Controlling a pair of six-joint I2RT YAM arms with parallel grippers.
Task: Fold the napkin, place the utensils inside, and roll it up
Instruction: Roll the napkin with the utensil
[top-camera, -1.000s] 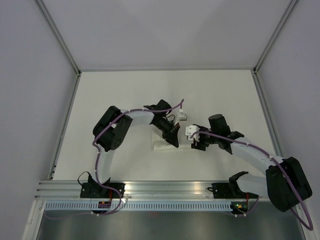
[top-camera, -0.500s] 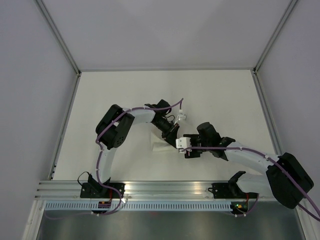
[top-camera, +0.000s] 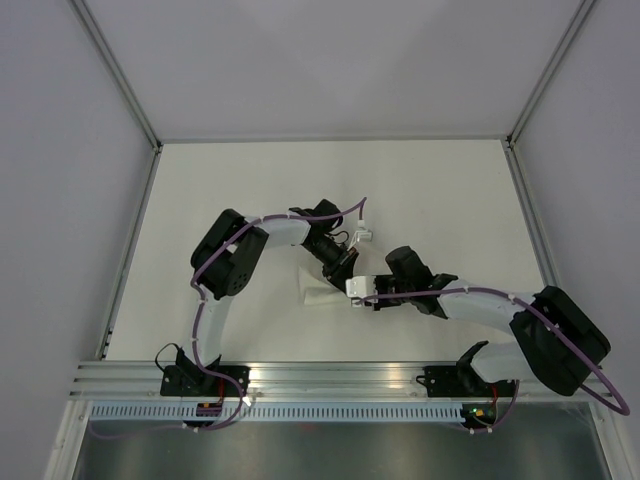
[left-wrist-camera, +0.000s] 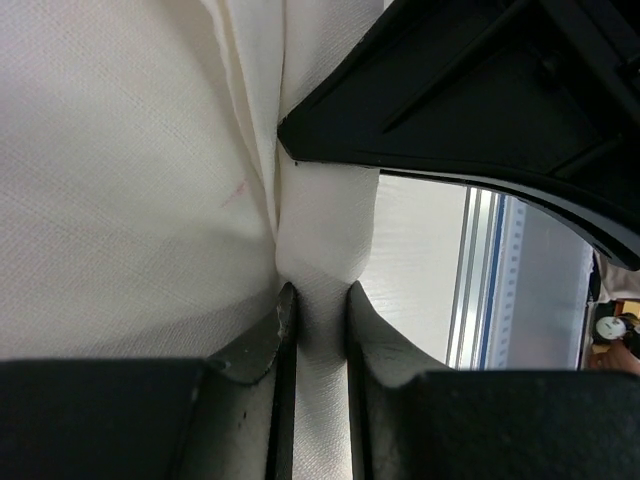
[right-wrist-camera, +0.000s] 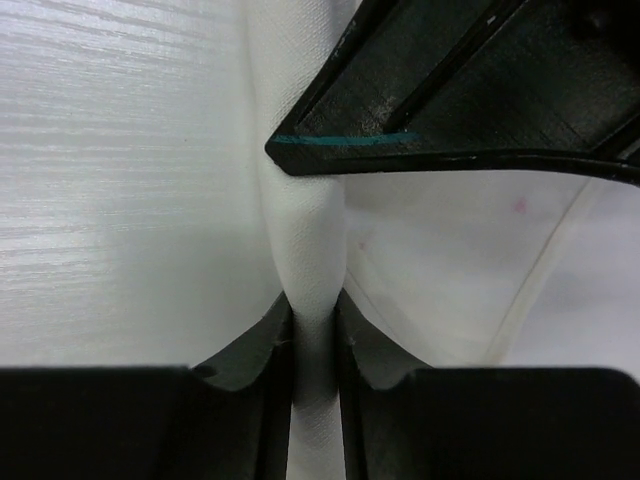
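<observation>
- The napkin (top-camera: 320, 293) lies near the middle of the bench (top-camera: 230, 180), spread mostly flat, with its near edge folded over, well apart from the bench's edges.
- Both arms bend inward and meet over the napkin's right end. The left claw (top-camera: 343, 270) comes down on it from the far side, the right claw (top-camera: 372, 298) from the right.
- In the left wrist view the left claw (left-wrist-camera: 318, 302) is nearly closed. Its two fingers pinch an upright ridge of white cloth that fills the thin slot between them.
- To the left of that ridge the napkin spreads as a broad woven sheet, with a soft crease running up beside it.
- A black finger of the right claw (left-wrist-camera: 480, 90) juts in from the upper right. Its pointed tip touches the same ridge just above the left claw's grip.
- Past the cloth on the right, a strip of bare bench and the metal rail (left-wrist-camera: 485, 280) at the near edge show.
- In the right wrist view the right claw (right-wrist-camera: 314, 305) is likewise almost shut, squeezing a thin fold of the napkin between its fingertips.
- A finger of the left claw, black with a teal line along its edge, crosses the upper right. Its tip meets the fold above that pinch.
- The two claws sit just beside each other, gripping the same raised fold.
- What the napkin holds inside cannot be told.
</observation>
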